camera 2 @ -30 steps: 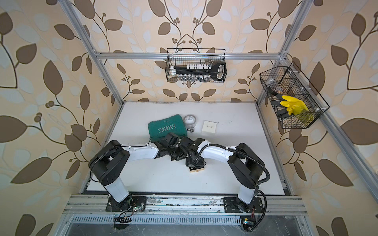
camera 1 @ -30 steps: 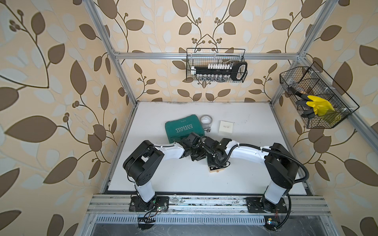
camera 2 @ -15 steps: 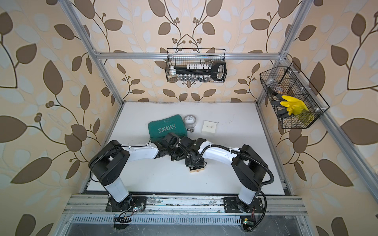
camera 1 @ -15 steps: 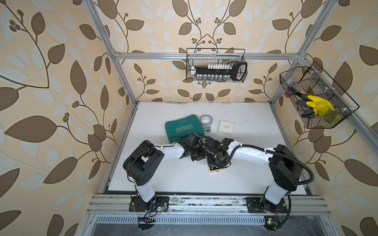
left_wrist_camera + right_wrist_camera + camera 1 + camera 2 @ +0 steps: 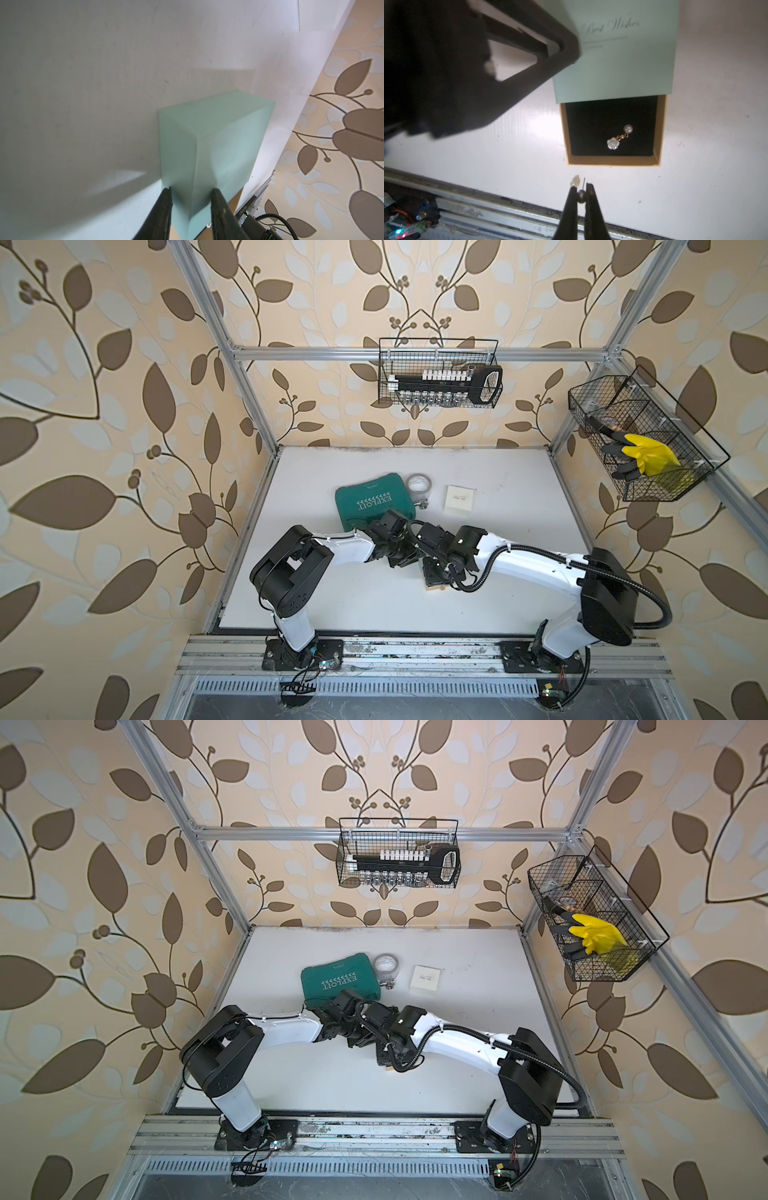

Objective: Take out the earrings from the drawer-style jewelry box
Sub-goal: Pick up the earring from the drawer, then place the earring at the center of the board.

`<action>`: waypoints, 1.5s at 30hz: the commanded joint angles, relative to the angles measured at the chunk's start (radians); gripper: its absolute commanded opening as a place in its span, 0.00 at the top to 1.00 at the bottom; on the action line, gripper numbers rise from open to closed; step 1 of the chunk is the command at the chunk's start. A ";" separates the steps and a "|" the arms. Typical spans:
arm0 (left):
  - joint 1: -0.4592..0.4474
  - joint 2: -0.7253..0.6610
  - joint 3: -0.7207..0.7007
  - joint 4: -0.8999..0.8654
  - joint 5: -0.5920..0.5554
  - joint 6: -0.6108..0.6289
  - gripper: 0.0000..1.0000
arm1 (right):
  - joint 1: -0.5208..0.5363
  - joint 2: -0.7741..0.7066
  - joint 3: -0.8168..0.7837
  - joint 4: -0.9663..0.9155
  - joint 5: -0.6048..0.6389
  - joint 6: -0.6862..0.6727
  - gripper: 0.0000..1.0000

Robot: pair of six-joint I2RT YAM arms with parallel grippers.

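Gripping one earring (image 5: 576,180), the right gripper (image 5: 581,186) half hides it.

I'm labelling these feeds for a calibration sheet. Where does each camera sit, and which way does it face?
Top views: overhead at the front, looking down over the table toward the back wall; both arms show whole.
Left wrist: on the left arm, looking along the left gripper, shut on the mint box sleeve.
Right wrist: on the right arm, looking down past the right gripper, shut on an earring, at the open drawer.
Shared: both wrist views show the sleeve; the right wrist view also catches the left gripper.
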 commanded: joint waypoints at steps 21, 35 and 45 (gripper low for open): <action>-0.008 0.005 0.005 -0.025 0.009 0.030 0.67 | 0.073 0.005 -0.206 0.080 -0.231 -0.006 0.94; -0.008 -0.008 -0.004 -0.027 0.009 0.030 0.67 | 0.065 0.076 -0.200 0.059 -0.226 -0.003 0.94; -0.010 -0.012 -0.006 -0.027 0.010 0.030 0.67 | 0.042 0.106 -0.202 0.064 -0.198 0.003 0.94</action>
